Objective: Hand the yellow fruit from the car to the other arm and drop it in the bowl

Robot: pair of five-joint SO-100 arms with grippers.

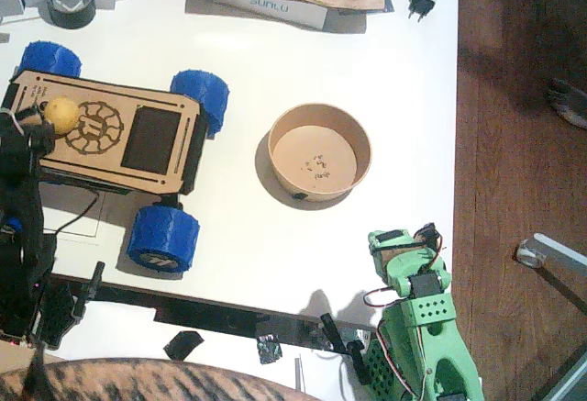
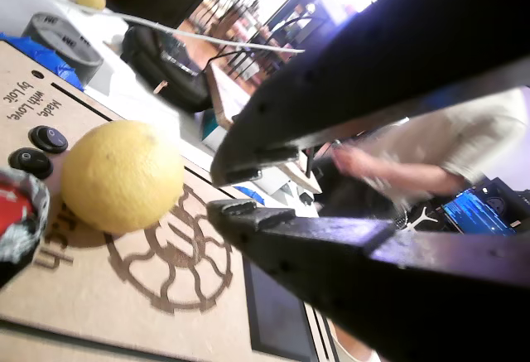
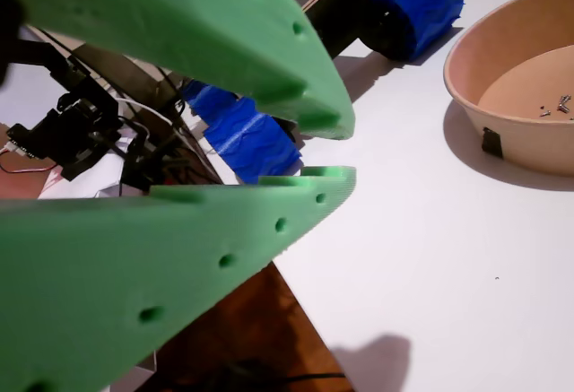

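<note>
I'm looking over a wide white bench (image 1: pixel 385 98), and the biggest thing on it is the car (image 1: pixel 115 135), parked at the left with its wooden deck facing up. To its right, well apart, sits the bowl (image 1: pixel 320 151), holding nothing but a few dark specks. The bench's right edge drops to wood floor just past the bowl, so I'd keep any swing inboard. Between car and bowl the surface is bare, good room for a handover.

My left gripper (image 2: pixel 236 186), the black one, is over the car's deck with its jaws parted only a little and holding nothing. The yellow fruit (image 2: pixel 122 176) rests on the deck just beside those jaws, at the engraved emblem (image 2: pixel 178 254), near the deck's left end.

My right gripper (image 3: pixel 327 150), green, waits low at the near side of the bench, jaws slightly apart and empty.

The fruit looks round, firm and light, with a dull skin that is probably not slick, though the wrist view is blurry. It could roll off the flat deck, so I'd close across its widest middle.
</note>
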